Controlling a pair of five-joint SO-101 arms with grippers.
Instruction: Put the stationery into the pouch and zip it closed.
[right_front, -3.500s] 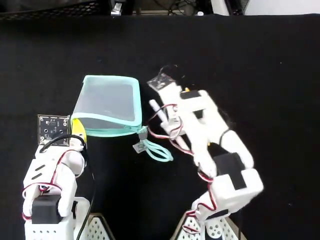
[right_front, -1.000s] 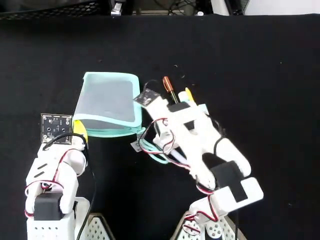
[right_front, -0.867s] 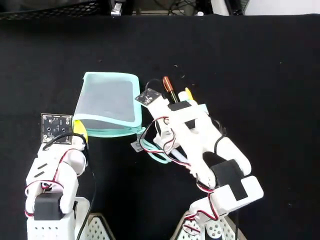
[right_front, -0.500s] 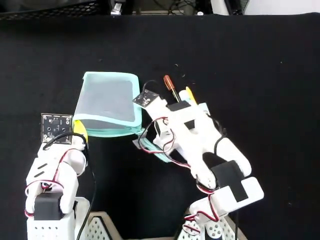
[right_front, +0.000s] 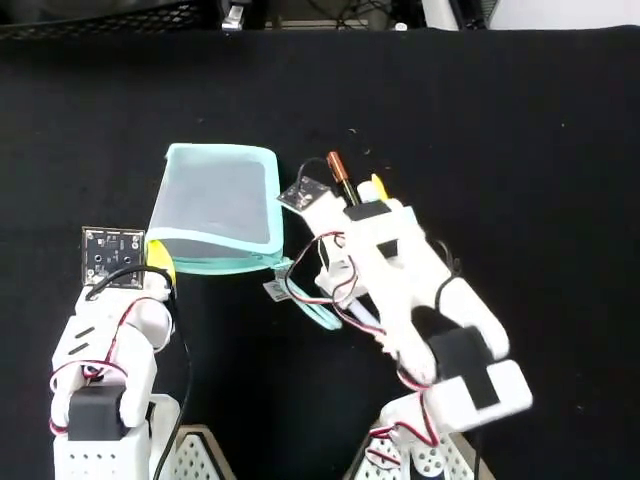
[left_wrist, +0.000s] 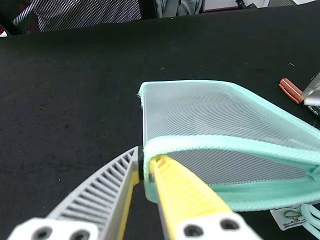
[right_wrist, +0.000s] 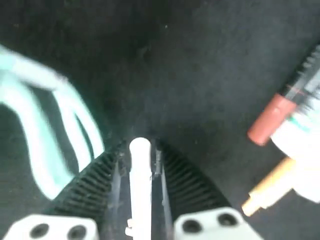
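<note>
**Desk editor:** What fills the shot?

**Photographer:** A black desk (right_front: 520, 150), with two white arms side by side at its near edge.

**Desk editor:** And the pouch?

**Photographer:** The mint mesh pouch (right_front: 215, 200) is unzipped. One corner of its mouth is caught between the left jaws, which are pinched almost together on the rim. I judge it light and floppy, likely to sag shut unless that rim is held. The zip tape looks like the firmest place to take it, and that is where the left jaws have it.

**Desk editor:** The right side?

**Photographer:** The right jaws are clamped on a white pen (right_wrist: 140, 170), held lengthwise, with its rounded end poking just past the tips. Ahead of them to one side hangs the pouch's pale green cord loop (right_wrist: 30, 140). Ahead to the other side a red-capped pen (right_front: 337, 166) lies on the desk, apart from the tips.

**Desk editor:** How will the white pen behave?

**Photographer:** It looks light, stiff and smooth-barrelled. I'd say it could slide back through the grip if its end catches the mesh, so it should go in clear of the rim. The cord loop looks like the natural handle for zipping.

**Desk editor:** Smallest item?

**Photographer:** A paper tag (right_front: 274, 291), just beside the loop, at the zip end nearer the right jaws.
</note>
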